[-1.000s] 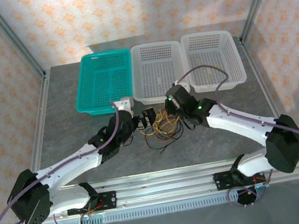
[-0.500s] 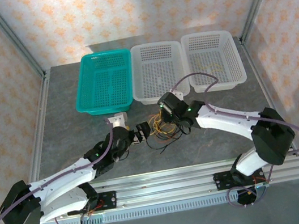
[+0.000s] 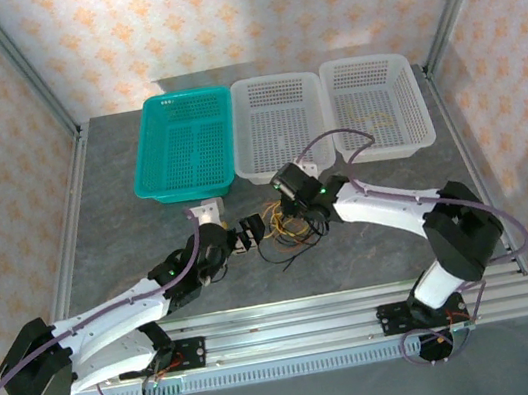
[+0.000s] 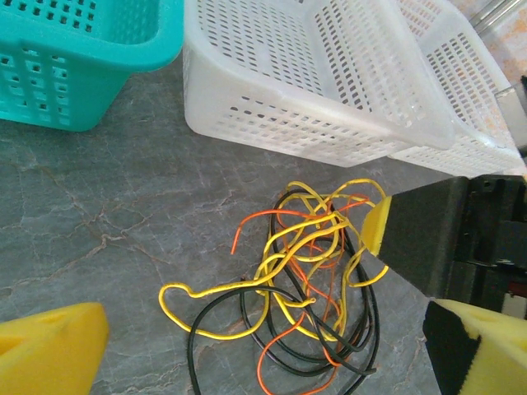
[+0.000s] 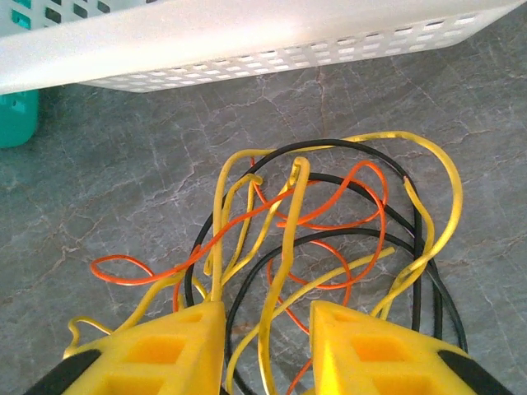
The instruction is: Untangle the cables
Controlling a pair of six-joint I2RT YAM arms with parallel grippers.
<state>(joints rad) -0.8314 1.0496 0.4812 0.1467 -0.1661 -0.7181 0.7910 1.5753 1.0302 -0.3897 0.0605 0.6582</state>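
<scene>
Cables (image 4: 317, 234), one knot at 6 o'clock of the middle basket (image 3: 277, 124); left gripper (image 4: 263, 350) spread wide, right gripper (image 5: 265, 311) part-open astride a yellow strand; we fear any pull drags and tightens the whole knot.
</scene>
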